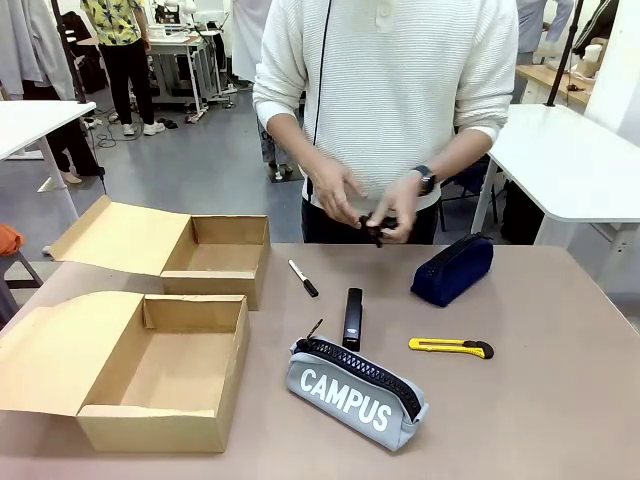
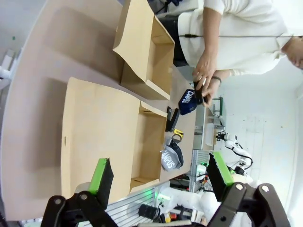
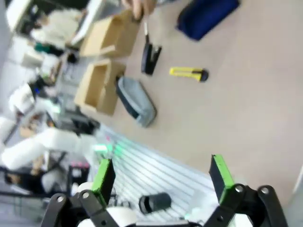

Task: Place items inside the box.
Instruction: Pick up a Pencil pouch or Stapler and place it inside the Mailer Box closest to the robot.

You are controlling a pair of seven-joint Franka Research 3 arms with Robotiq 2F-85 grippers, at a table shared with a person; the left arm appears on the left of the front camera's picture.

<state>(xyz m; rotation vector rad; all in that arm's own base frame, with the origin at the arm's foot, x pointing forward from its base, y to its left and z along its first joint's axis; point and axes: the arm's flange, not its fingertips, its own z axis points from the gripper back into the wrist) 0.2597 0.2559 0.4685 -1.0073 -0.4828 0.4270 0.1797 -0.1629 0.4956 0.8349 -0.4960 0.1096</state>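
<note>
Front view: near box [image 1: 150, 428] and far box [image 1: 215, 285] sit open, empty, at left. Right of them lie the CAMPUS pencil case [image 1: 355, 390], dark blue pouch [image 1: 452, 268], black stapler [image 1: 353, 317], yellow utility knife [image 1: 450, 346] and marker [image 1: 303, 278]. Jaws spread, nothing held — left gripper [image 2: 158, 175], right gripper [image 3: 161, 172]. Risk: a reach striking the person's hands [image 1: 335, 190].

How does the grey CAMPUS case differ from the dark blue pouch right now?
Colour: the grey case is light grey with a black zip; the blue pouch is dark blue throughout.
Print: the grey case shows white lettering to the front camera; the blue pouch's facing side is plain.
Place: the grey case lies nearer the robot, the blue pouch nearer the person.
Both lie on the table, unboxed.
</note>
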